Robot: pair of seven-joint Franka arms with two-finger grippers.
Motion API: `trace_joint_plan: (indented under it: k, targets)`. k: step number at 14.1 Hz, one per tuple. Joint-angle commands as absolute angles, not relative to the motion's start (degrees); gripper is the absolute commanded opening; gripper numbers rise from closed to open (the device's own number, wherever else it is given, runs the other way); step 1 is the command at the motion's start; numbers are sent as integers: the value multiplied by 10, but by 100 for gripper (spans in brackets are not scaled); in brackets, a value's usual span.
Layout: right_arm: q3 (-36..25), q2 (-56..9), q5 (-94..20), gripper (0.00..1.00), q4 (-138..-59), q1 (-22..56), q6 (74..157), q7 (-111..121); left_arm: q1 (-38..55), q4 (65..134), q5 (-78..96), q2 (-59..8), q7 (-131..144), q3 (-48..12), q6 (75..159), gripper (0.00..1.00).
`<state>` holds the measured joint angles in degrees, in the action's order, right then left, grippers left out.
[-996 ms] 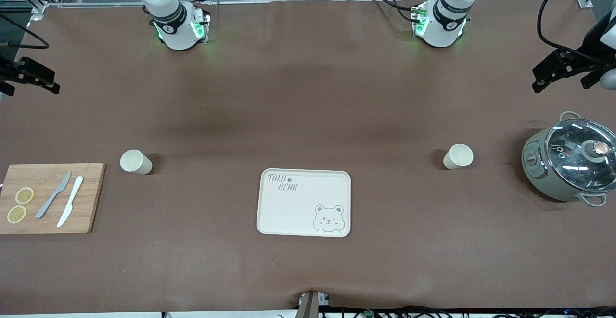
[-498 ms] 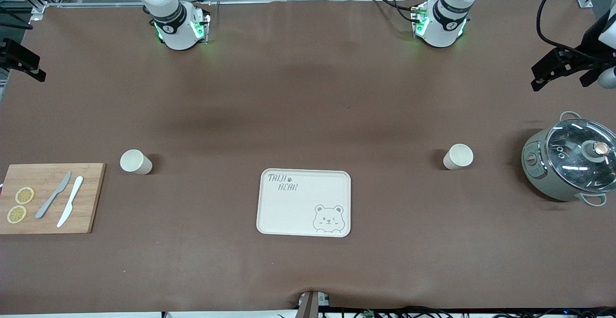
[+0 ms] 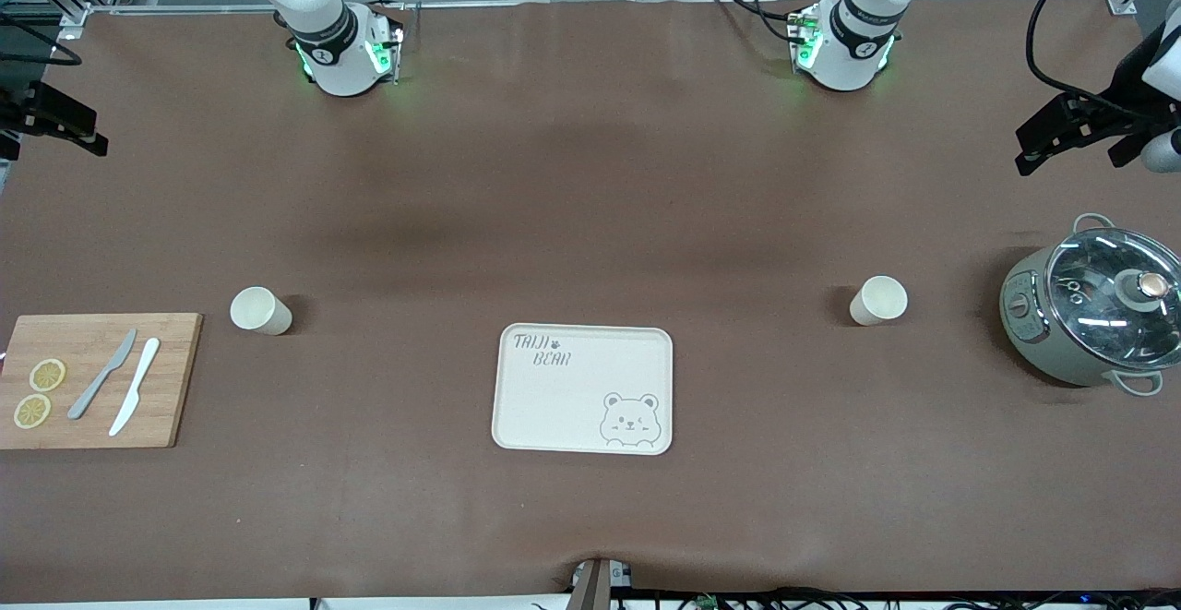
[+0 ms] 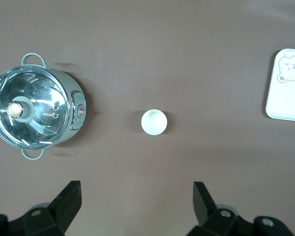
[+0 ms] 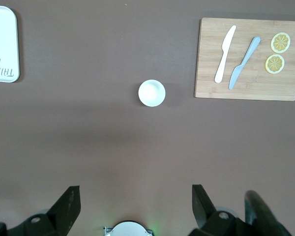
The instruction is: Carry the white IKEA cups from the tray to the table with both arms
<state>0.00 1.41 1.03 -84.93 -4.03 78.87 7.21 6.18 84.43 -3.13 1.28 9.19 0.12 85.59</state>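
Observation:
Two white cups stand upright on the brown table. One cup (image 3: 261, 310) is toward the right arm's end, beside the cutting board, and also shows in the right wrist view (image 5: 152, 93). The other cup (image 3: 877, 301) is toward the left arm's end, beside the pot, and also shows in the left wrist view (image 4: 154, 122). My right gripper (image 3: 88, 135) (image 5: 135, 199) is high over its end of the table, open and empty. My left gripper (image 3: 1033, 144) (image 4: 136, 196) is high over its end, open and empty. Each is well apart from its cup.
A bear-printed tray (image 3: 583, 388) lies between the cups, nearer to the front camera. A wooden cutting board (image 3: 97, 379) with two knives and lemon slices lies at the right arm's end. A lidded grey pot (image 3: 1093, 310) stands at the left arm's end.
Both grippers have shifted slightly while staying high at the table's ends. The cups and the tray have not moved.

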Motion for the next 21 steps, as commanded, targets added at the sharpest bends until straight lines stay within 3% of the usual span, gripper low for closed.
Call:
trace_joint_plan:
  k: [1, 21]
  targets:
    - [-1, 21, 2, 100, -854, -41, 801, 70, 66, 845, -19, 17, 89, 1, 855, 100]
    - [-1, 28, 3, 100, -877, -41, 813, 69, 63, 845, -19, 3, 93, -7, 859, 100]
